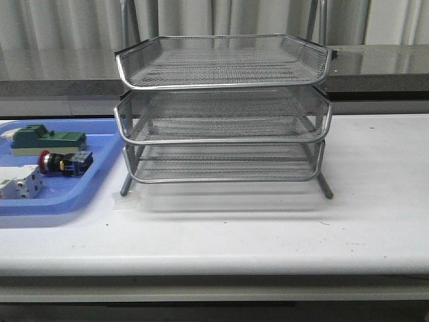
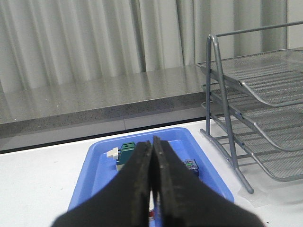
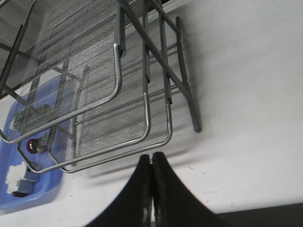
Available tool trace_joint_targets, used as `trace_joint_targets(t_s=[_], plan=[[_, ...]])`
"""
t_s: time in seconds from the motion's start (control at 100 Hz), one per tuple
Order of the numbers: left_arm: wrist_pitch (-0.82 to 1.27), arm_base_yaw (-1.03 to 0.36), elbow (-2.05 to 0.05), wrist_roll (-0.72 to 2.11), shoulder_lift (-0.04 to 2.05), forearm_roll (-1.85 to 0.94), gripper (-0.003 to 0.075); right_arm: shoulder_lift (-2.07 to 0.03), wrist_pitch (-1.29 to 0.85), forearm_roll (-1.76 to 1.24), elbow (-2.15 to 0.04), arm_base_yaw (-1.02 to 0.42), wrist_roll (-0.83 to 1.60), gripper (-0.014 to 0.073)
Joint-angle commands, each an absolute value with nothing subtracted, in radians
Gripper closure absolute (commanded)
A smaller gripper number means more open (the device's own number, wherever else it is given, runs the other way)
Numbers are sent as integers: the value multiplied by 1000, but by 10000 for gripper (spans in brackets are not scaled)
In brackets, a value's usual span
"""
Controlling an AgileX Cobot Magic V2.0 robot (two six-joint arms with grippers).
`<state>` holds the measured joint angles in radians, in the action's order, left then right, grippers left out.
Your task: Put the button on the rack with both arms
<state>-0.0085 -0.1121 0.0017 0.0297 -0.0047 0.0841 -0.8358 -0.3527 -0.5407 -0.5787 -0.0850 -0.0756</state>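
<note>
Left gripper (image 2: 152,189) pressed closed with nothing between its jaws, right gripper (image 3: 151,189) likewise closed and empty, button (image 1: 64,162) lying in the blue tray (image 1: 100,184) at the table's (image 1: 268,235) left edge (red head pointing left), rack (image 1: 224,111) just beside the tray, mid-table.

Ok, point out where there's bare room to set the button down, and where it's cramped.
Free: all three mesh tiers of the rack, and the table in front of the rack and to its right. Crowded: the blue tray, holding the button, a green block and a white block.
</note>
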Motion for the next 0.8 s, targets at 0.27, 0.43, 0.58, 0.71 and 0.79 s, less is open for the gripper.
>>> trace_joint_targets(t_s=[0.27, 0.43, 0.58, 0.71, 0.79], plan=[[-84, -109, 49, 20, -38, 74, 740, -1057, -268, -732, -620, -143, -78, 180], [-84, -109, 49, 20, -38, 74, 740, -1159, -200, -750, -646, -200, -78, 207], [-84, -109, 49, 20, -38, 74, 740, -1269, -184, -752, -697, -220, -78, 216], [-84, -109, 49, 20, -38, 74, 740, -1350, -185, -752, -755, -220, -74, 216], [-84, -109, 49, 20, -38, 74, 740, -1386, -186, -752, -792, -220, -61, 216]])
